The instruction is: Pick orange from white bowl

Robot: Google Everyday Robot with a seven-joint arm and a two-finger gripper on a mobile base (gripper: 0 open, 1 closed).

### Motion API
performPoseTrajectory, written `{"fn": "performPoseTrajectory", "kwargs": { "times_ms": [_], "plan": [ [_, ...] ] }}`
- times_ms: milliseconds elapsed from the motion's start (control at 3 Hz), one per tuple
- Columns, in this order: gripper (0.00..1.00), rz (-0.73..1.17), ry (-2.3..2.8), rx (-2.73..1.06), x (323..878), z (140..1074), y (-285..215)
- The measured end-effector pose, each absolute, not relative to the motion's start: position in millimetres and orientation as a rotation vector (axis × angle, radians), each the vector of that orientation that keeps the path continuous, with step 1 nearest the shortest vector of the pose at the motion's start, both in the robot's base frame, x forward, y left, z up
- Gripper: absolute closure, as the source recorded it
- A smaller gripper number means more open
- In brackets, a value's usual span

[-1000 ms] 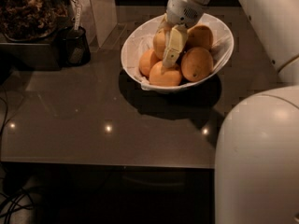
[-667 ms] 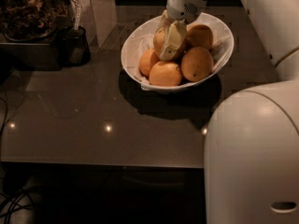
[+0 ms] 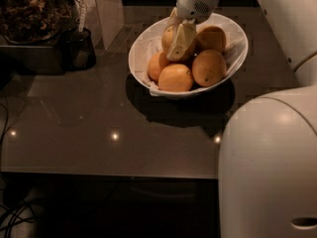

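Pincer [image 3: 177,44] down in white bowl [image 3: 237,38] against rear orange [image 3: 168,35]; grip cannot be told. Risk: round fruit slipping free, jostling other oranges [image 3: 175,78] onto desk [image 3: 99,118].

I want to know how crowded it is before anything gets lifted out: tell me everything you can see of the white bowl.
The white bowl is wide, oval and glossy, ceramic by its look, with sloping sides. It stands upright on the dark, shiny table, toward its far side, and casts a shadow in front. Oranges fill most of it, resting against its walls; only strips of inner wall show bare. The gripper reaches down into it from above, among the rear oranges.
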State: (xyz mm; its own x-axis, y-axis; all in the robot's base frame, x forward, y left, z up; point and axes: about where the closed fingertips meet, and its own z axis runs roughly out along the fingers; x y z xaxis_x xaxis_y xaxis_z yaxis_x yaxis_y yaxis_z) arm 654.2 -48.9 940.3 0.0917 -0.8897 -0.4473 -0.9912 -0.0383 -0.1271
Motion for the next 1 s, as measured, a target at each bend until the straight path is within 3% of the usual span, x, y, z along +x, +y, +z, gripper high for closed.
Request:
{"fn": "performPoseTrajectory", "kwargs": {
  "times_ms": [1000],
  "plan": [
    [1.00,0.599,1.667,-1.696,607.6,986.0,-86.9]
  ]
}}
